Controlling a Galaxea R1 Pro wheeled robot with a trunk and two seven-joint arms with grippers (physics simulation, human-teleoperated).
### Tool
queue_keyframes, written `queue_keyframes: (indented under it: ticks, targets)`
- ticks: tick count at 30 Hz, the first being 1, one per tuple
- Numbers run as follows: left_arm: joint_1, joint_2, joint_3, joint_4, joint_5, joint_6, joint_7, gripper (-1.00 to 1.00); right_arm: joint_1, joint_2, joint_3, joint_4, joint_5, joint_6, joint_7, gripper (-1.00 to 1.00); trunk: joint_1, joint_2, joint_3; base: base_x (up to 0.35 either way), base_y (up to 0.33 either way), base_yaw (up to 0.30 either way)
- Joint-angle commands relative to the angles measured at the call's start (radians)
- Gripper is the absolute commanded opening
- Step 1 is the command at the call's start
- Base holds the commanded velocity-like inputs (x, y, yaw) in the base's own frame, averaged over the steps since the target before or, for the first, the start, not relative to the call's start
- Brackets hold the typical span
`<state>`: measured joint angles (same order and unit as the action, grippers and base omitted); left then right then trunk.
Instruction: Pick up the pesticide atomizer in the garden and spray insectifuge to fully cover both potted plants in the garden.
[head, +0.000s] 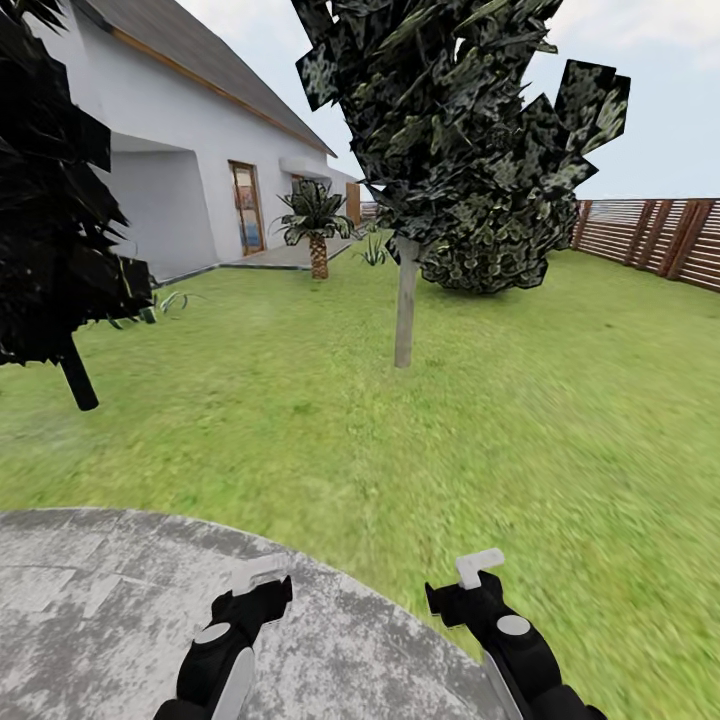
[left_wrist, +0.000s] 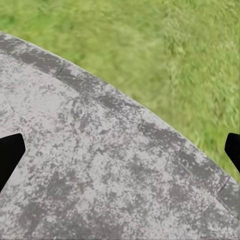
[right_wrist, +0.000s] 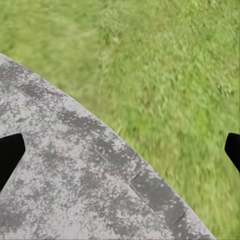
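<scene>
Nearest, low in the head view: left end effector and right end effector, both held forward over the rim of the mottled grey patio; each wrist view shows two dark fingertips far apart at opposite edges with bare paving and grass between, so both read as released and carrying nothing; right-hand fingertips likewise spread.

Patio edge curves across just under the arms; beyond it, green lawn runs out unbroken; slight blur on the grass.

Mid distance: a thin grey trunk of a dark-leaved tree stands upright in the lawn, centre; another dark tree at the left margin; a rounded dark shrub behind the central tree.

Far: small palm near a white house with a brown door; brown slatted fence along the right.

Pesticide atomizer: not located from this standpoint; the two potted plants: also not located; a small spiky green clump near the palm is too small to identify.

Judgement: step in hand is search and approach, grasp not yet begun; task barely started. Next move likely calls for turning the base or head to sweep the patio and lawn until the bottle is found, then driving close enough to reach it.
</scene>
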<state>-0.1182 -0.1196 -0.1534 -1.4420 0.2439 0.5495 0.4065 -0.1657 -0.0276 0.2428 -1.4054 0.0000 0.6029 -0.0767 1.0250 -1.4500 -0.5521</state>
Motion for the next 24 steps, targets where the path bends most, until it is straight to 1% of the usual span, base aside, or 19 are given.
queue_keyframes:
  ticks: [1,13,16,18,24]
  targets:
    - [0.0,0.0,0.0,0.0,0.0,0.0,0.0,1.0,0.0,0.0,0.0,0.0,0.0,0.0,0.0,1.0,0.0,0.0,0.0,0.32,0.0,0.0]
    - [0.0,0.0,0.0,0.0,0.0,0.0,0.0,1.0,0.0,0.0,0.0,-0.002,-0.001,-0.001,0.001,1.0,0.0,0.0,0.0,0.32,0.002,0.0]
    - [0.0,0.0,0.001,0.0,0.001,0.0,0.0,1.0,0.0,0.0,0.0,-0.003,-0.001,-0.001,0.001,1.0,0.0,0.0,0.0,0.311,0.089,-0.019]
    - [0.0,0.0,0.002,0.0,0.002,0.0,0.0,1.0,0.0,0.0,-0.001,-0.002,-0.001,0.0,0.002,1.0,0.0,0.0,0.0,0.289,0.157,-0.153]
    - [0.0,0.0,0.003,0.0,0.003,0.0,0.0,1.0,-0.001,0.0,-0.002,-0.003,-0.002,0.005,0.002,1.0,0.0,0.0,0.0,0.267,0.193,-0.275]
